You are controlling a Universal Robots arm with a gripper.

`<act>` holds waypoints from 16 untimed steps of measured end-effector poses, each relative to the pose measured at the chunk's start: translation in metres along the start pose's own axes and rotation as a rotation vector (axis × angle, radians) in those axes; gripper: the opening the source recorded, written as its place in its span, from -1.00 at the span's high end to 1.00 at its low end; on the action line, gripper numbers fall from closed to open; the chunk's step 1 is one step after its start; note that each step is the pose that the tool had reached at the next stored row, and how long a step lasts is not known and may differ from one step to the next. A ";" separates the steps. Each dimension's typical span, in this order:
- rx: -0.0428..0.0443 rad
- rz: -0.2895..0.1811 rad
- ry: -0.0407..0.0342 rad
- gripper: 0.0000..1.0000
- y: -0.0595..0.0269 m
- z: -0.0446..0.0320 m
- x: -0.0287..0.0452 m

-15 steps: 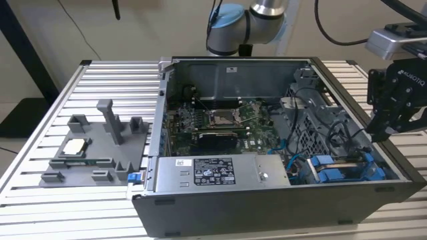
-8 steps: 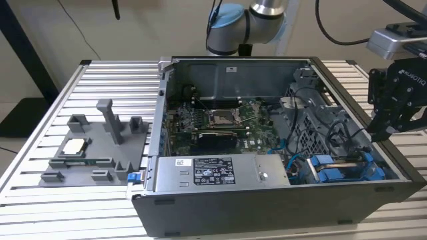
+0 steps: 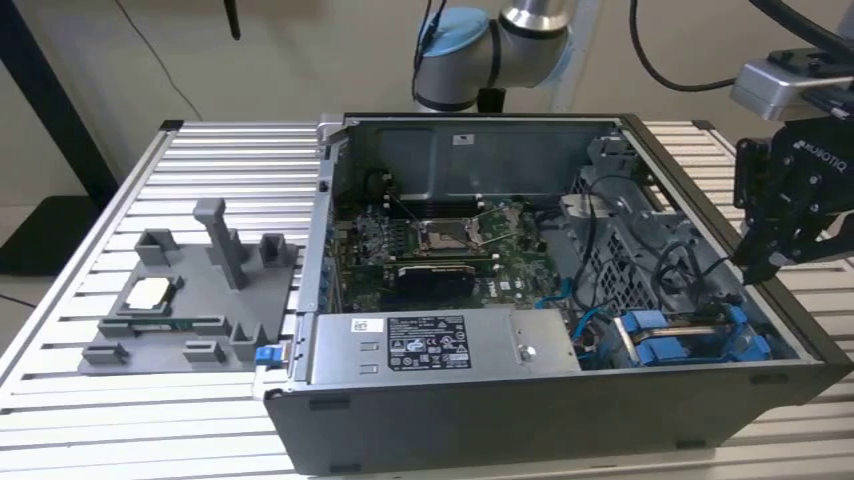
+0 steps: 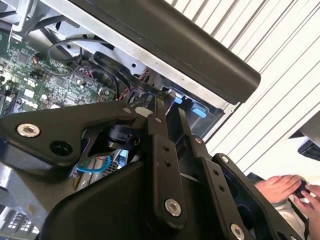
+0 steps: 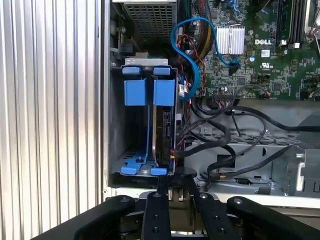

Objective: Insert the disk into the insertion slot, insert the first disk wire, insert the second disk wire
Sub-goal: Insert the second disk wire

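The disk (image 5: pixel 163 131) stands edge-on inside the insertion slot (image 5: pixel 150 62), under the blue end tabs (image 5: pixel 149 91). Black wires (image 5: pixel 202 134) and a blue wire (image 5: pixel 193 55) run up to the disk's side. In the exterior view the slot (image 3: pixel 683 335) sits at the case's near right corner. My gripper (image 3: pixel 763 262) hangs above the case's right wall, just outside the bay. Its fingers (image 5: pixel 161 192) are drawn close together with nothing seen between them in both wrist views. The same gripper (image 4: pixel 170 112) points at the blue tabs.
The open computer case (image 3: pixel 534 420) lies on a slatted metal table (image 3: pixel 200 180). A power supply (image 3: pixel 434 342) and motherboard (image 3: pixel 454 240) fill its middle. A grey fixture plate (image 3: pixel 187 300) lies at the exterior view's left. A person's hands (image 4: pixel 295 187) are beyond the table.
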State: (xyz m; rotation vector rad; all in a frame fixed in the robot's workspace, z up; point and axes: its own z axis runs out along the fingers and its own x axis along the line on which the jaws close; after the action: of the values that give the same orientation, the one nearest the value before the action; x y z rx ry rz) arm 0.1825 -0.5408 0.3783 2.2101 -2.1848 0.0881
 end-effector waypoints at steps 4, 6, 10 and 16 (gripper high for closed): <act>0.0001 0.000 -0.0011 0.47 -0.0002 0.0017 -0.0008; 0.0006 0.000 -0.0030 0.47 -0.0003 0.0027 -0.0010; 0.0017 0.000 -0.0077 0.51 -0.0002 0.0046 -0.0011; 0.0035 0.000 -0.0168 0.65 -0.0002 0.0064 -0.0012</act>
State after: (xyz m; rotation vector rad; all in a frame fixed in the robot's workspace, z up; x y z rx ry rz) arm 0.1828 -0.5399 0.3718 2.2203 -2.1953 0.0737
